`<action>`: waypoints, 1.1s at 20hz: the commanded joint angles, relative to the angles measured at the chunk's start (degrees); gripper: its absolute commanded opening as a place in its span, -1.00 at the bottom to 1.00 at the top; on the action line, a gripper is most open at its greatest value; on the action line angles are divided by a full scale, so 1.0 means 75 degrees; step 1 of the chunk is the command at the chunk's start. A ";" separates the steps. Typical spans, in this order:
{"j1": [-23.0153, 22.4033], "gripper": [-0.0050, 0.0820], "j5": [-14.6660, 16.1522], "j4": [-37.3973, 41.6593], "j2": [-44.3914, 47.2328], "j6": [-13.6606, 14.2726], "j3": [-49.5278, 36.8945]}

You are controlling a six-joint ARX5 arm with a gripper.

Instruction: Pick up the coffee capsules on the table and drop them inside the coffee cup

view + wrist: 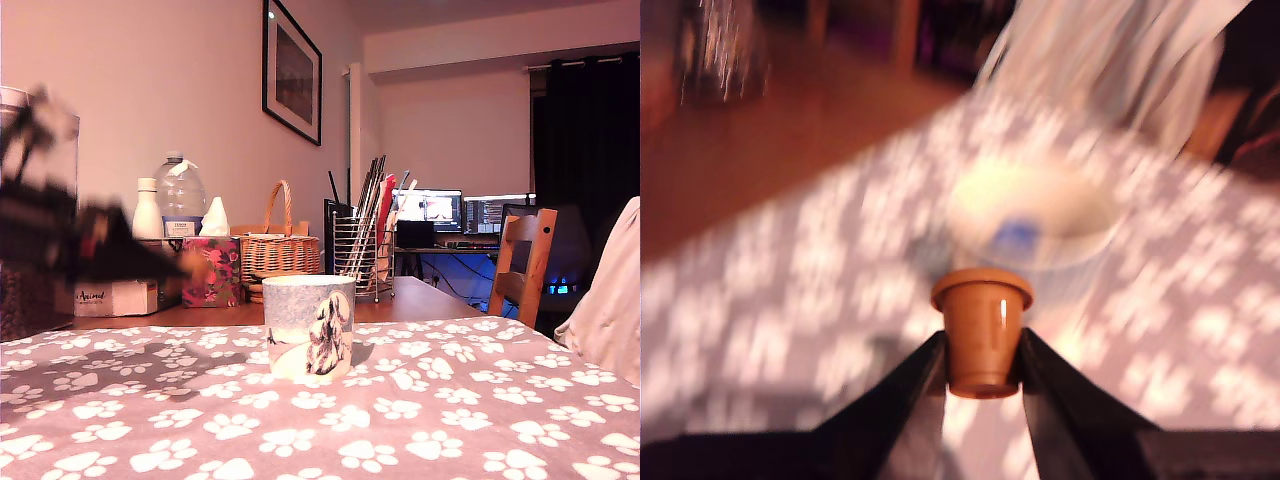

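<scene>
Jaws (982, 375): closed on the brown-orange capsule (981, 330), pinching its tapered body from both sides, flared rim uppermost. In the exterior view the arm is a dark motion-blurred mass at that view's left, above the desk (480, 420); the capsule cannot be made out there.

Risk 1: the grip sits low on a tapered, smooth pod. Judged liable to squeeze upward or twist out if the arm swings fast; the blur in both views suggests quick motion.

Coffee cup (309, 327): upright on the paw-print cloth, well apart from the arm in the exterior view; in the wrist view it lies beyond the held capsule, mouth open, with a blue shape (1016, 236) inside, probably the dark blue capsule, too blurred to confirm.

Risk 2: release before the pod is over the mouth would drop it on the cloth, where it could roll away.

Risk 3: a low approach could strike the rim and shove or tip the cup.

Beyond: wire utensil holder (362, 255) and wicker basket (278, 245), clear of the path.
</scene>
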 commanded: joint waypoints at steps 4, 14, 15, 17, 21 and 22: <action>-0.0402 -0.59 0.0058 -0.0020 -0.0635 -0.0254 -0.0003; -0.0804 -0.59 0.0000 -0.0079 -0.0731 -0.0688 0.0073; -0.0804 -0.59 -0.0015 -0.0076 -0.0731 -0.0749 0.0096; -0.0822 -0.59 -0.0070 -0.0122 -0.0731 -0.0822 0.0184; -0.1005 -0.59 -0.0210 -0.0906 -0.0731 -0.0819 0.0676; -0.1081 -0.59 -0.0259 -0.1134 -0.0731 -0.0819 0.0813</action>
